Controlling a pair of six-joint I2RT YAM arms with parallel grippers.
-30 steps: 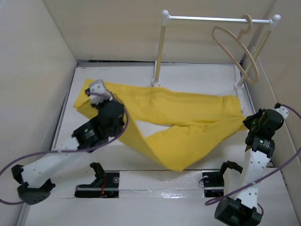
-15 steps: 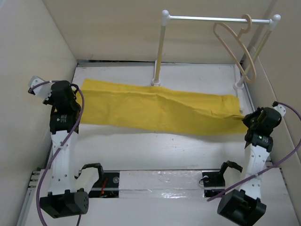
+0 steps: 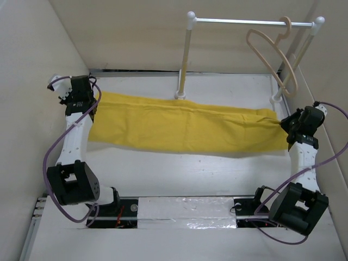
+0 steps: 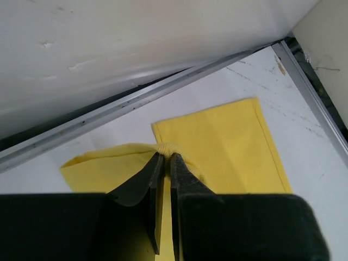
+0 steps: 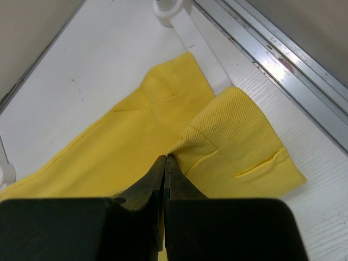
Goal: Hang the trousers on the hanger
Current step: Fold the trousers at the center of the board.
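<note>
The yellow trousers (image 3: 187, 129) are stretching left to right between both grippers over the white table (image 3: 179, 168). The left gripper (image 4: 165, 157) is pinching one bunched end, fingers nearly together; the right gripper (image 5: 165, 160) is clamping the waistband end. The beige hanger (image 3: 283, 32) is hanging on the rack's bar (image 3: 239, 22) behind.

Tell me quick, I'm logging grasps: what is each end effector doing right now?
Left end effector: closed on the bright yellow soft fabric trousers.
Right end effector: closed on the same trousers.
</note>
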